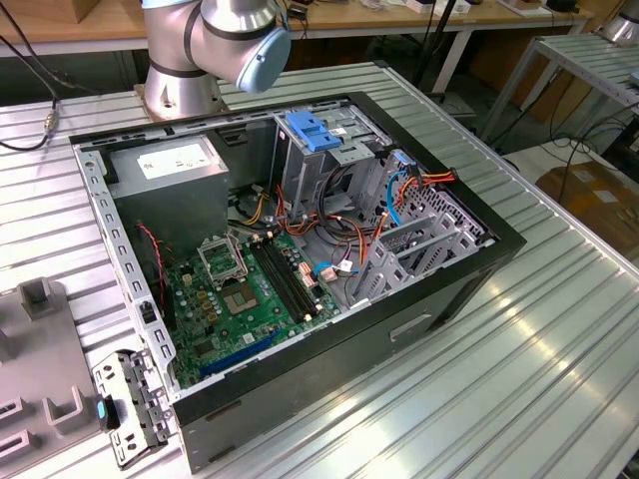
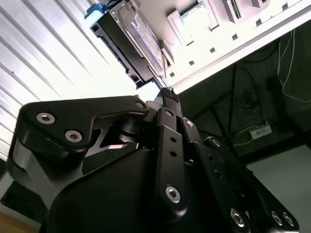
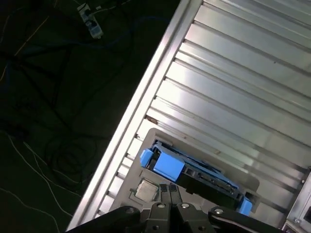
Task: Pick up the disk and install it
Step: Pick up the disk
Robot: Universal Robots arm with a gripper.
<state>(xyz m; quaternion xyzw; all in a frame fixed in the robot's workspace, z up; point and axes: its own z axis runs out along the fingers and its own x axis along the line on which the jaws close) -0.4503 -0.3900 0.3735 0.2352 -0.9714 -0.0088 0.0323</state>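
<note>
The disk [image 3: 199, 177] is a dark flat drive with bright blue rails. In the first wrist view it lies in a pale grey holder [image 3: 204, 155] close to the ribbed table's edge. In the second wrist view the disk [image 2: 127, 41] lies just beyond the fingertips. My gripper [image 3: 170, 190] is shut, its two black fingertips pressed together with nothing between them. The gripper [image 2: 167, 93] stands a short way off the disk's near side and does not touch it. The arm's base [image 1: 190, 60] stands behind the open computer case [image 1: 290, 249].
The case lies open on the ribbed metal table [image 1: 539, 339], with motherboard [image 1: 250, 289], cables and a drive cage topped by a light-blue latch plate [image 1: 313, 130]. A grey fixture [image 1: 40, 359] sits at the exterior view's left. Beyond the table edge [image 3: 146, 97] is dark floor with cables.
</note>
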